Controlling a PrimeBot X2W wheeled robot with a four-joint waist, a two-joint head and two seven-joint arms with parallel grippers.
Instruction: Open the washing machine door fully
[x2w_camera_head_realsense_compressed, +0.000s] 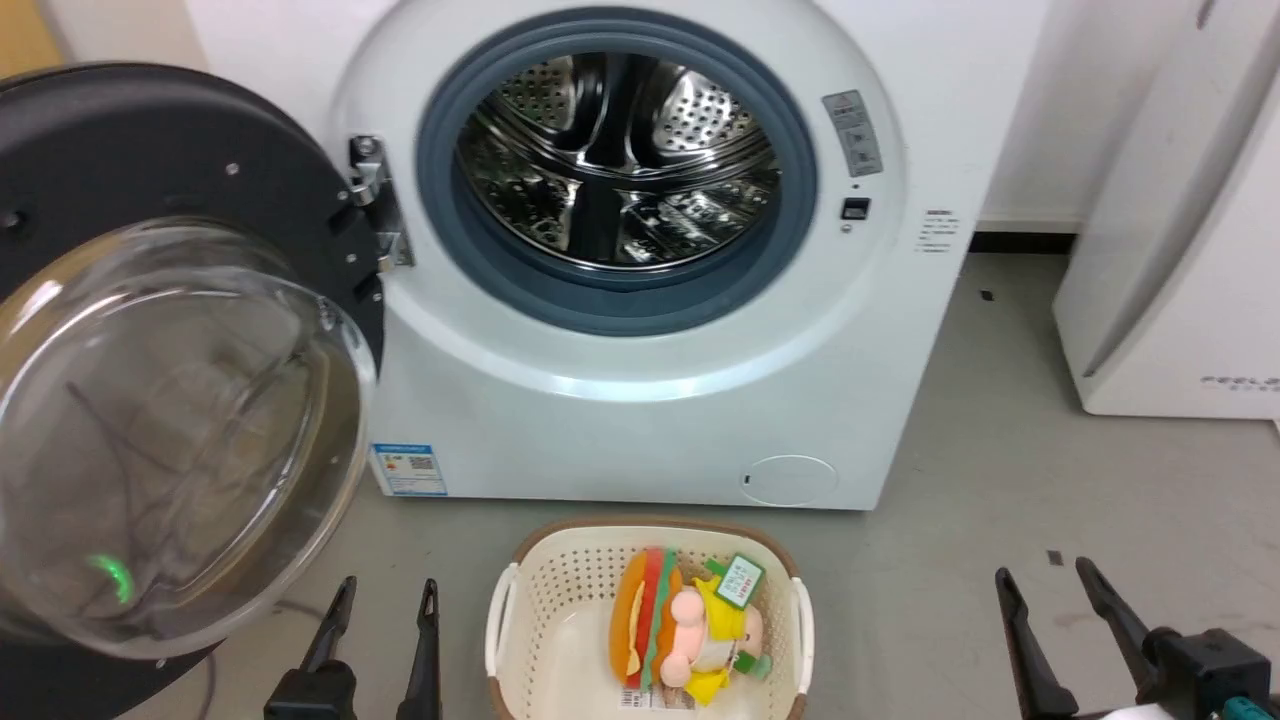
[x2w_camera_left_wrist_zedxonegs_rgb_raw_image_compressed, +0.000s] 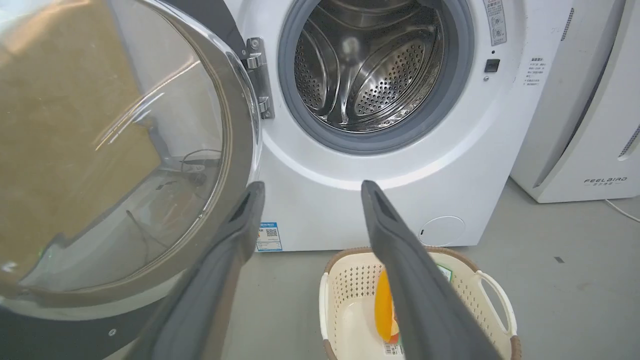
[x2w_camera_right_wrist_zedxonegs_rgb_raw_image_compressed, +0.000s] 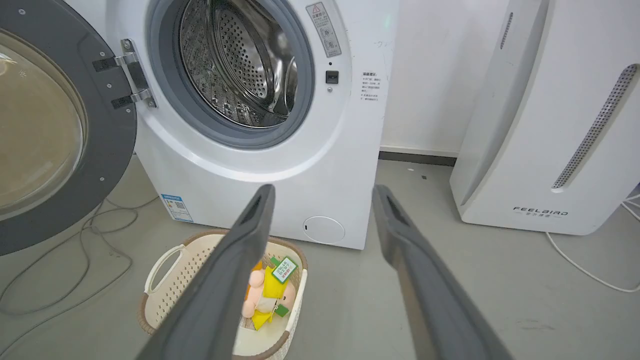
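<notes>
The washing machine stands ahead, white, its grey rubber ring and steel drum exposed. The washing machine door is swung wide to the left on its metal hinge, its clear glass bowl bulging toward me from the dark grey inner rim. The same door fills the left of the left wrist view and shows in the right wrist view. My left gripper is open, low, just right of the bowl, holding nothing. My right gripper is open at the lower right, well clear.
A cream laundry basket with a plush toy sits on the grey floor before the machine, between my grippers. A white appliance with grey lettering stands to the right. Cables lie on the floor under the door.
</notes>
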